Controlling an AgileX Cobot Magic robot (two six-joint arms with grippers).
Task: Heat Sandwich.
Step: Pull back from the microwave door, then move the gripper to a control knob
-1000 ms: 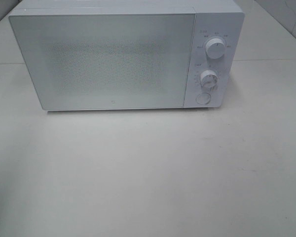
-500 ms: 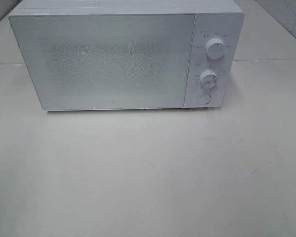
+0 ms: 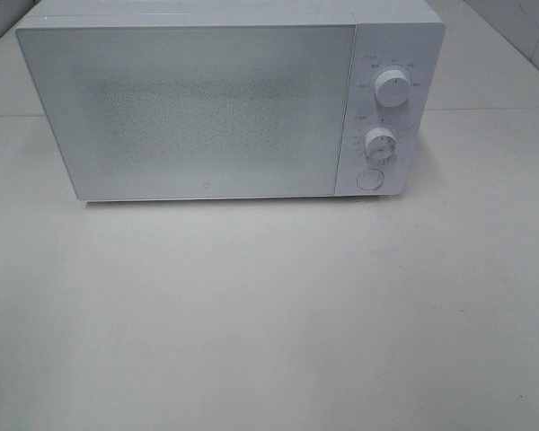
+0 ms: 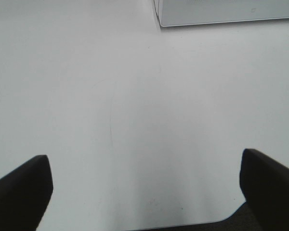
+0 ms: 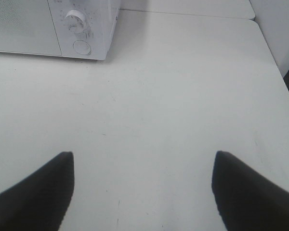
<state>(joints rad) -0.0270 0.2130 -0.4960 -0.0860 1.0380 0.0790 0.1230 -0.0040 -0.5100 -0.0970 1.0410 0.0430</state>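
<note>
The pale table [image 3: 269,323] takes up most of what I see, bare and flat in the high view. At its far side stands the white microwave [image 3: 232,103], facing me. Its door [image 3: 193,112] is shut, and the speckled window lets me make out nothing inside.

My left gripper [image 4: 144,192] hangs above the table with its dark fingers [image 4: 19,192] spread wide apart, released, only tabletop between them. A lower corner of the microwave shows in that wrist view, well apart from the fingers. My right gripper [image 5: 144,192] hangs over the table near its right edge, also released, its fingers [image 5: 255,192] wide apart with only tabletop between them.

The microwave's control panel [image 3: 413,117] sits to the right of the door. On it are an upper knob [image 3: 393,90], a lower knob [image 3: 379,144] below it, and a round button [image 3: 369,178] at the bottom.

The sandwich shows in none of my views, so I cannot tell where it is.
</note>
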